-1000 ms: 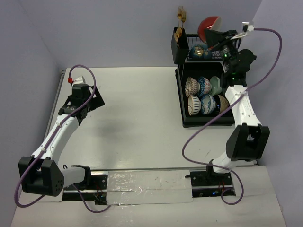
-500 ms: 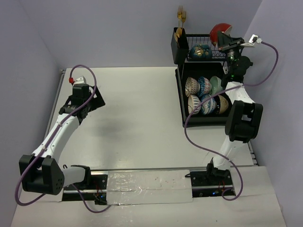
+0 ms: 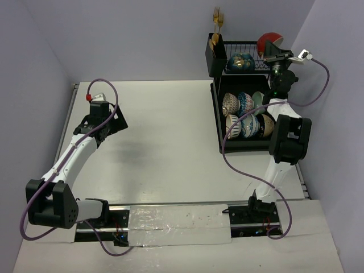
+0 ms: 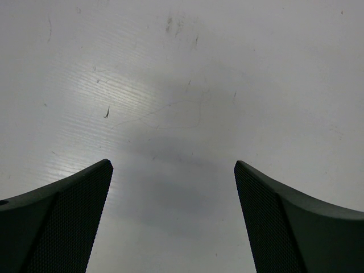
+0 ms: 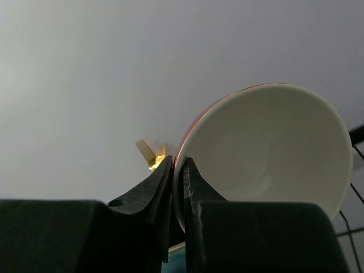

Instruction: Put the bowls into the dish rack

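Right gripper (image 3: 278,55) is held high at the far right of the dish rack (image 3: 218,122), clamped on the rim of the white bowl with a red outside (image 3: 268,41). In the right wrist view its fingers (image 5: 148,196) are pressed to either side of that rim, one against the red outer wall and one against the white inside. The bowl is tipped on edge, with its hollow turned toward the camera. It is carried at the right end of the upper wire tier (image 3: 250,50); whether it touches the wires cannot be told.

One blue patterned bowl (image 3: 242,61) is lodged in that upper tier. Six more bowls are stood on edge in two rows in the lower tray, among them a mint green bowl (image 3: 259,101) in the far row and a tan bowl (image 3: 266,125) in the near row. Gold utensils (image 3: 217,20) are stuck upright in the black cutlery holder (image 3: 215,57) at the rack's far left corner.

On the other side, the left gripper (image 4: 173,165) is held over the bare white table (image 3: 170,125), well apart from the rack. Its fingers are spread wide, and nothing is held between them.
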You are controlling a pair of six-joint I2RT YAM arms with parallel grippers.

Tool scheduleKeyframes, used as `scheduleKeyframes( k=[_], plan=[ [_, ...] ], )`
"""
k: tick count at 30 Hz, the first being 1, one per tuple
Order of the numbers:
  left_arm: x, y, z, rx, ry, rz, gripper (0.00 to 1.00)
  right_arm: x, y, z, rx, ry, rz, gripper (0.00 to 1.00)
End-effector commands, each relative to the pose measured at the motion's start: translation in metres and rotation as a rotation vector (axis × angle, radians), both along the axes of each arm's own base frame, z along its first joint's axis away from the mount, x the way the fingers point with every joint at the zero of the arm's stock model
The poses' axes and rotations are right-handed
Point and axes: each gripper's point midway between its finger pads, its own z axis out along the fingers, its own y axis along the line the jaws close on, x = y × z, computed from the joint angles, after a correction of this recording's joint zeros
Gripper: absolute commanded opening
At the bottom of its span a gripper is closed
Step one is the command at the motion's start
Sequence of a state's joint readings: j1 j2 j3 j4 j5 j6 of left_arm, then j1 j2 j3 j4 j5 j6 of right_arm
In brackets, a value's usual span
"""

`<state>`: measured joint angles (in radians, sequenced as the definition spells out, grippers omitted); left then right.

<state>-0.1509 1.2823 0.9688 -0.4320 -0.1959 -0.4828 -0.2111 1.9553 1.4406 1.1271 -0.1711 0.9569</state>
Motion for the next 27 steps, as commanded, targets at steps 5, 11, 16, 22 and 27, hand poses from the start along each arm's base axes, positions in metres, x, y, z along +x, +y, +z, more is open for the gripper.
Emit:
scheduleKeyframes(
  k=[5,11,16,22,27],
  plan=[
    [0.006,-0.002,0.013,-0.008,-0.046,-0.02,0.94,-0.016,-0.004,0.032,0.054,-0.151,-0.055,0.0],
    [0.006,-0.004,0.014,-0.012,-0.051,-0.026,0.93,-0.017,-0.004,0.011,0.089,-0.127,-0.045,0.0],
    [0.005,-0.004,0.015,-0.016,-0.054,-0.025,0.93,-0.019,0.001,-0.008,0.109,-0.101,-0.047,0.0],
    [0.004,-0.004,0.016,-0.017,-0.057,-0.025,0.94,-0.038,0.0,-0.032,0.159,-0.088,-0.067,0.07],
    [0.005,-0.005,0.017,-0.024,-0.061,-0.029,0.93,-0.051,0.007,-0.047,0.144,-0.054,-0.076,0.18]
  ],
)
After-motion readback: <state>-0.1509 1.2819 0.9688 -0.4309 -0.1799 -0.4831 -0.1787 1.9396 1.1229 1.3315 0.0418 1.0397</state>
